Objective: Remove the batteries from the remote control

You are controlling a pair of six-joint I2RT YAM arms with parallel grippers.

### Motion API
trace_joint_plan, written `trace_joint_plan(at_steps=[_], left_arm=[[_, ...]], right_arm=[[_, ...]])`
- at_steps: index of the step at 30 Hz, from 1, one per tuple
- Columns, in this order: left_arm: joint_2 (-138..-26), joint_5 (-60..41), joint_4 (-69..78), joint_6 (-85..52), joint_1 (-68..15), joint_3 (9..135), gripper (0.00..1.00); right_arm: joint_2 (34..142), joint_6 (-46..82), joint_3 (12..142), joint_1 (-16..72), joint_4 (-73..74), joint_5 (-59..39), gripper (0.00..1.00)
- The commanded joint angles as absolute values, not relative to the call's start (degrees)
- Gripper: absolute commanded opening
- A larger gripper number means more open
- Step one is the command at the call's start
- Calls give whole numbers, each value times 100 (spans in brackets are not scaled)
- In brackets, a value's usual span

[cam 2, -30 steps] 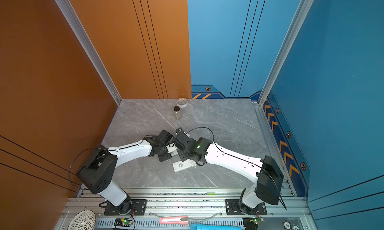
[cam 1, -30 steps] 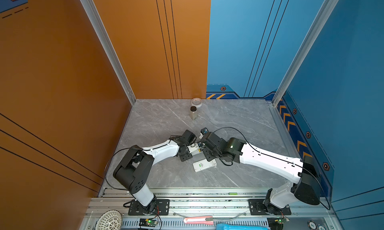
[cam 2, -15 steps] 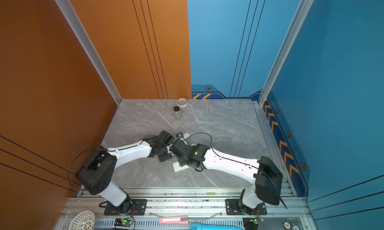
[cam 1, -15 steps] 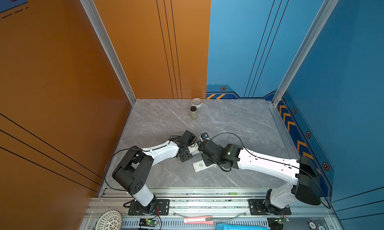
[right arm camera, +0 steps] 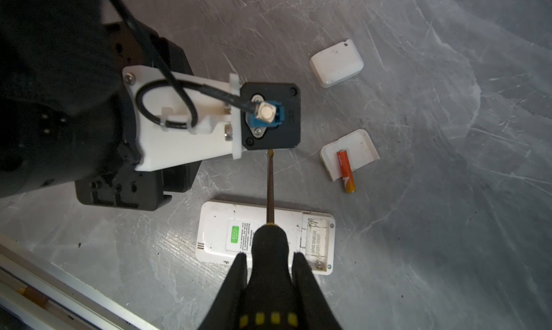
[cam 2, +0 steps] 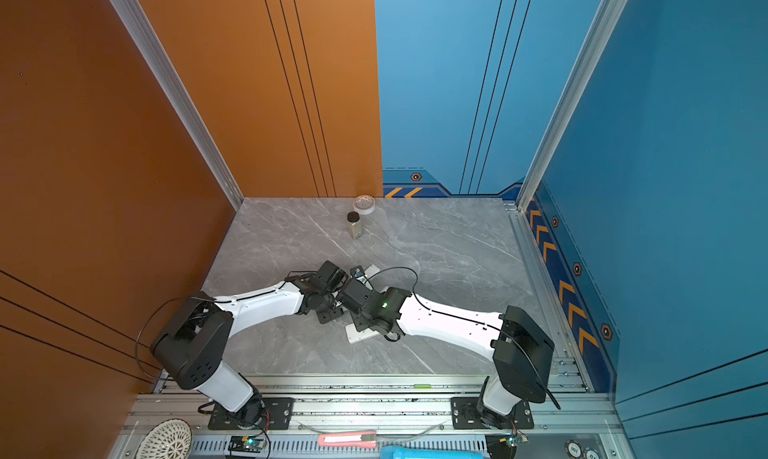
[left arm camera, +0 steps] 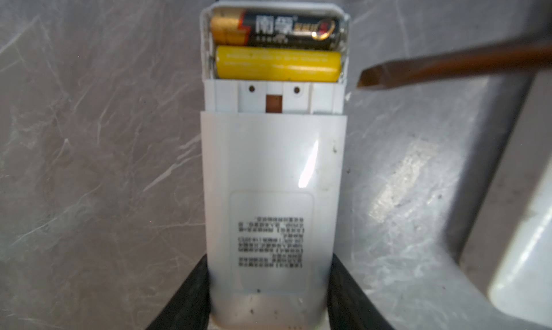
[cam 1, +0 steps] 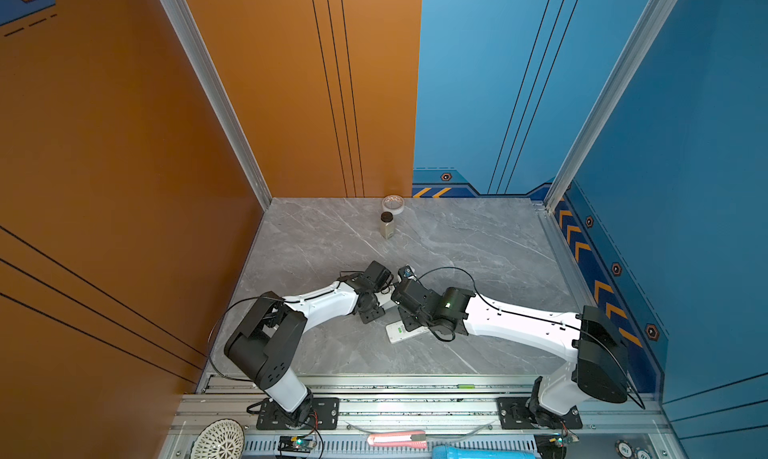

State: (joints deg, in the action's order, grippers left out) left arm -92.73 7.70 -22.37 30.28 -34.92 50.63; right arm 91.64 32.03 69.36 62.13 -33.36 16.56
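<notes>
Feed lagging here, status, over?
Left jaws grip remote; right jaws grip screwdriver. Yellow battery and black battery seated in open bay. Tip beside bay, nothing blocking.

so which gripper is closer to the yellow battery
Left, probably. The left gripper clamps the other end of the remote whose bay holds the yellow battery; the right gripper grips the screwdriver handle, only its tip beside the bay.

On my feed the left arm (cam 1: 328,305) and the right arm (cam 1: 523,326) looked alike: glossy white link shells between bulky black joint housings, on black base plates (cam 1: 328,411). A small green light (cam 1: 448,304) glowed on the right wrist. The left wrist wore a white bracket (right arm camera: 185,146) with a silver screw (right arm camera: 129,78), a looped black cable (right arm camera: 221,97) and what seemed a blue connector (right arm camera: 280,118). The right gripper (right arm camera: 270,255) had tapered black fingers (right arm camera: 236,280).
</notes>
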Motion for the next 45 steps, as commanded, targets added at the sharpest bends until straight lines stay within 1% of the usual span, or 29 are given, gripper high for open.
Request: trace_joint_plan(at_steps=[1,9,35,45], left_arm=[[-9238,775,-2427,2985,-3559,4872,20],[-9250,766,-2417,2996,-3560,4871,19],[-9251,651,-2399,3131,-3586,4865,18],[-9213,316,-2405,3146,-3621,4848,17]], right_arm=[[9201,3287,6897,6180,-3243,1662,0],[9316,3271,6891,6135,-3193,1508,0],[9378,3199,6913,5950,-3147,1445,0],[9473,3143,6809,5913,-2969,1472,0]])
